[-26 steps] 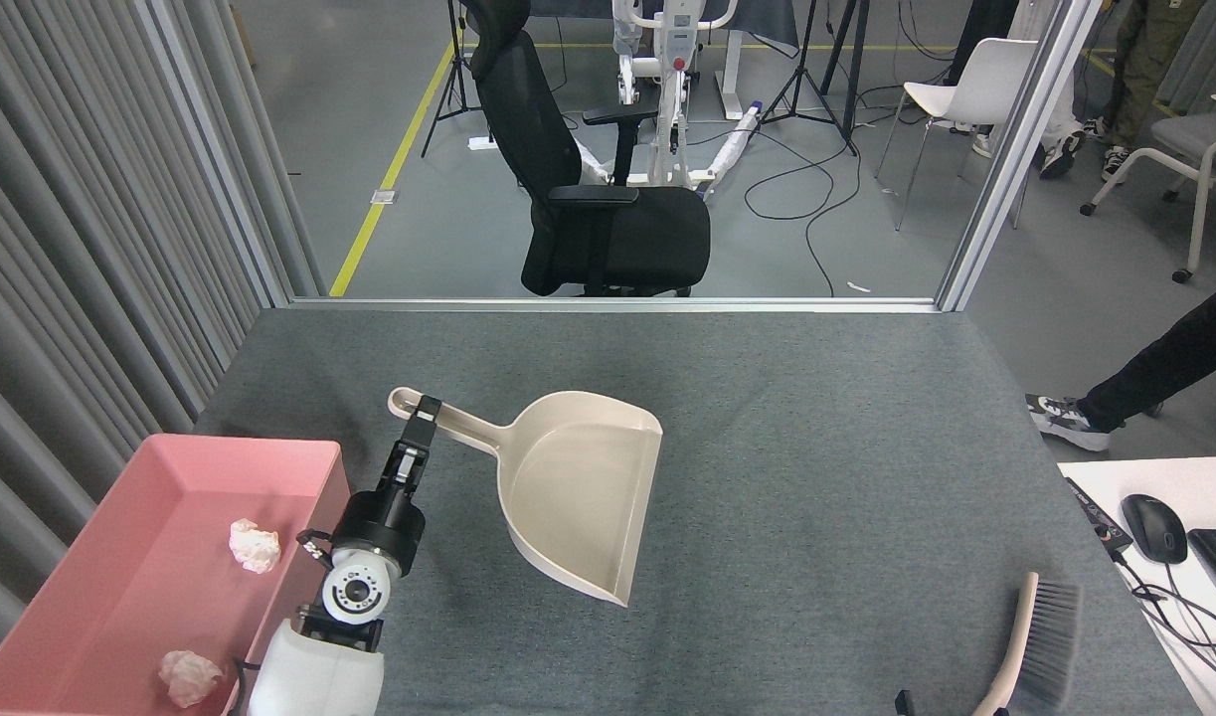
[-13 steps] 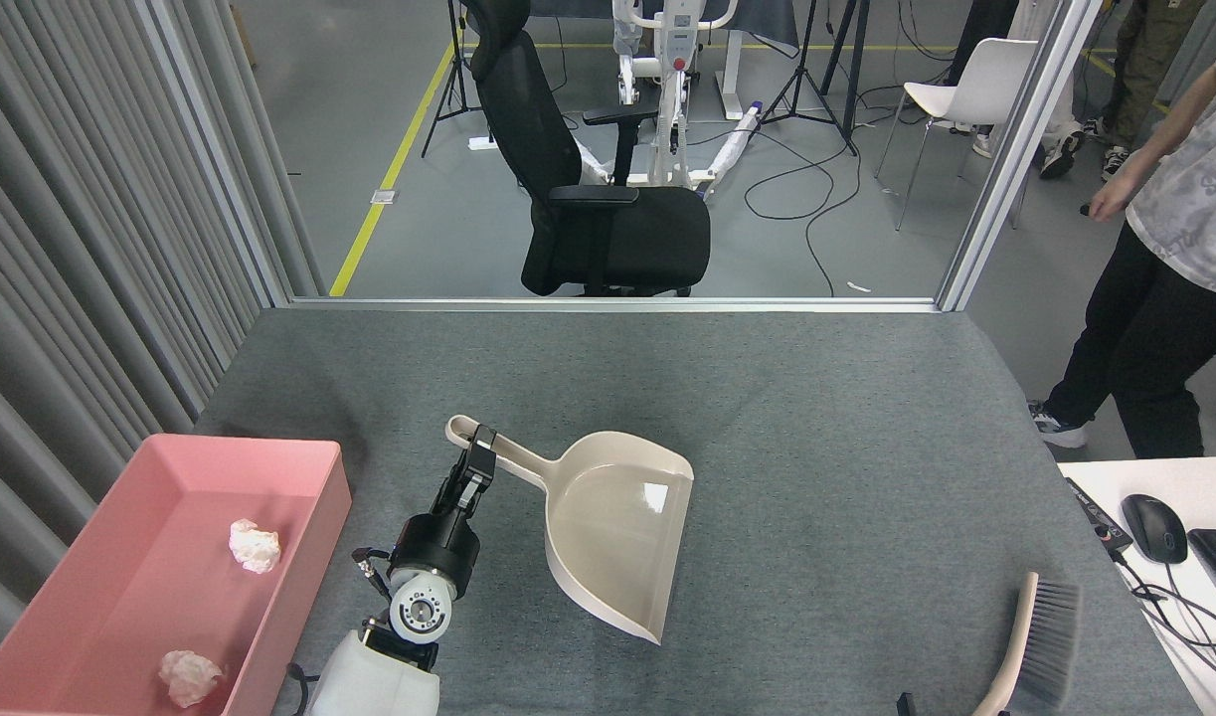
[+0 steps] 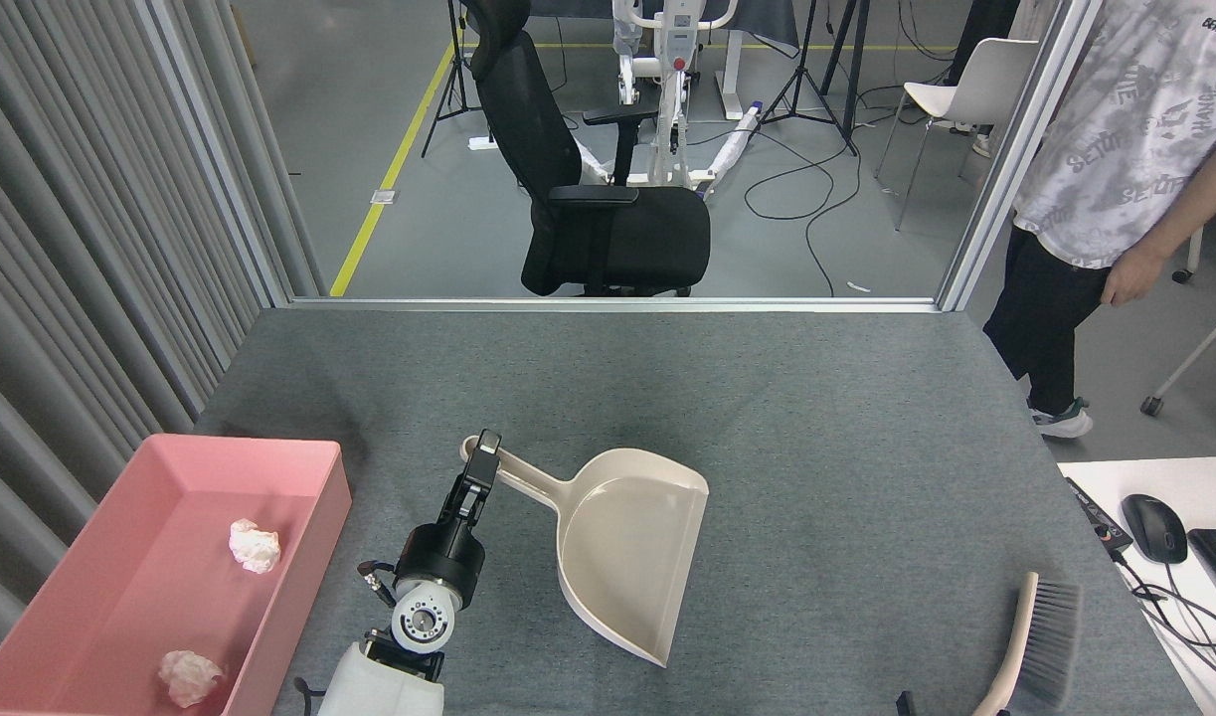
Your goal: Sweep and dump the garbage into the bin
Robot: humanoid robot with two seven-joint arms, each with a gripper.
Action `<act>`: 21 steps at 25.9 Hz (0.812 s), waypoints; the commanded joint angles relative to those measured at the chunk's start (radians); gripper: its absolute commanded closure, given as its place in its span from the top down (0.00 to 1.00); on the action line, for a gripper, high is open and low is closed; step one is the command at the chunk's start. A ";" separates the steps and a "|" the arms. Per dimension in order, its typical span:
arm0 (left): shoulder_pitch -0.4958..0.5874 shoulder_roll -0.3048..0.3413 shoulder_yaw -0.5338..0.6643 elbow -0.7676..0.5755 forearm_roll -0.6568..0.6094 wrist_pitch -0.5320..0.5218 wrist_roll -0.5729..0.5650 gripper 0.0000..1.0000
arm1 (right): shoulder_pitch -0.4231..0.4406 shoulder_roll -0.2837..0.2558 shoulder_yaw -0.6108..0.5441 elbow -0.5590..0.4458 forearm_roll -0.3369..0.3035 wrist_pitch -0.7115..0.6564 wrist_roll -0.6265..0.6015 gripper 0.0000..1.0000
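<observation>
Head view: the left arm enters at the bottom edge, left of centre, and reaches up and slightly right across the grey felt tabletop [image 3: 816, 418]. Its white forearm sits at the frame edge, a black wrist with a round silver cap comes next, and the slim black left gripper [image 3: 483, 455] is the far end. The gripper is clamped on the end of the handle of the beige dustpan [image 3: 622, 552], its fingers closed narrowly around the handle tip.

The dustpan lies near the middle of the tabletop, closer to the near edge, handle pointing up-left toward the gripper and its open mouth facing right and down. The pan is empty inside.

The pink bin [image 3: 309, 537] stands at the near left corner of the tabletop, beside the arm and apart from it. Both wads of garbage lie inside it: one tissue wad [image 3: 255, 546] near the middle of the bin floor, a second tissue wad [image 3: 191, 677] near the bottom edge of the frame.

A hand brush [image 3: 1040, 636] stands out at the near right of the tabletop, its handle running off the bottom edge. Only the black fingertips of the right gripper are visible, at the bottom edge by the brush handle.

A person [image 3: 1105, 159] stands off the far right corner.
</observation>
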 commanded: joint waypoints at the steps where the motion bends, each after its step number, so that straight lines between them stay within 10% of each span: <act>1: 0.006 0.000 -0.006 -0.014 0.002 -0.005 0.002 0.98 | 0.000 0.000 0.000 0.000 0.000 0.001 0.003 0.98; 10: 0.092 0.015 -0.110 -0.080 -0.127 -0.013 -0.017 0.99 | -0.002 -0.004 -0.002 0.000 0.000 -0.001 0.003 0.98; 21: 0.255 0.299 -0.113 -0.372 -0.155 -0.079 -0.040 0.99 | 0.001 0.002 -0.002 -0.015 -0.011 -0.033 0.013 0.98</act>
